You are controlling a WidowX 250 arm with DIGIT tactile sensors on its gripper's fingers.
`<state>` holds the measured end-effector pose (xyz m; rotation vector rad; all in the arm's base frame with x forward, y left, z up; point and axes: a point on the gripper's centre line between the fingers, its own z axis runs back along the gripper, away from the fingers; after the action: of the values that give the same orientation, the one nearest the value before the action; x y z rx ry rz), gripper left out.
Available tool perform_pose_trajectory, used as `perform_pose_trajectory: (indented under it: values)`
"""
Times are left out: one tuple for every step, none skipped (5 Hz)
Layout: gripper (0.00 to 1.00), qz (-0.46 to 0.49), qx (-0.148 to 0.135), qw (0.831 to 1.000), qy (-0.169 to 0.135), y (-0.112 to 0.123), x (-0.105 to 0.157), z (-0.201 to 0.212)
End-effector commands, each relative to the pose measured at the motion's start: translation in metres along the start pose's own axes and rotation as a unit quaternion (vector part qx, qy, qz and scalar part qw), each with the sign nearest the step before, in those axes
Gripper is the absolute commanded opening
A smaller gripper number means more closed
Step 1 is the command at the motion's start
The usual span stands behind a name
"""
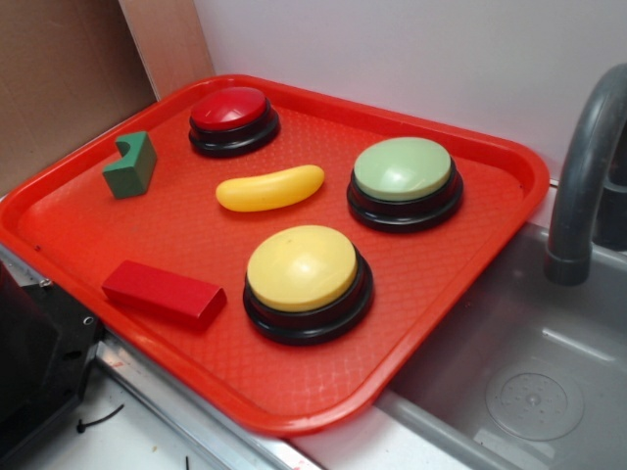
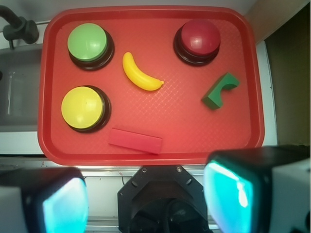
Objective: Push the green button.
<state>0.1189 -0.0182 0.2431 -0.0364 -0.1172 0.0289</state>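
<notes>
Red tray (image 1: 509,162) w/ diamond-grid texture. Domed buttons on black bases — pale green button (image 1: 403,168), yellow (image 1: 301,267), dark red (image 1: 228,108). Yellow banana (image 1: 269,188), dark green block (image 1: 130,164), red bar (image 1: 163,293) — plain.

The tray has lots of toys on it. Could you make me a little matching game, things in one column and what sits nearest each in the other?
Things:
1. green button
2. yellow button
3. red button
4. banana

Places on the red tray:
A. in the middle, between the three buttons
B. closest to the grey faucet
C. next to the flat red block
D. near the dark green notched block

Pairs: 1-B, 2-C, 3-D, 4-A
</notes>
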Motion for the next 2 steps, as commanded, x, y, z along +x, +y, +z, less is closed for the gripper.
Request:
perform_pose_trajectory:
  values:
    - [1.0, 0.0, 0.0, 1.0, 0.0, 0.0, 0.0, 0.0]
    - [1.0, -0.051, 0.038, 0.998, -0.014, -0.026, 0.046, -0.033]
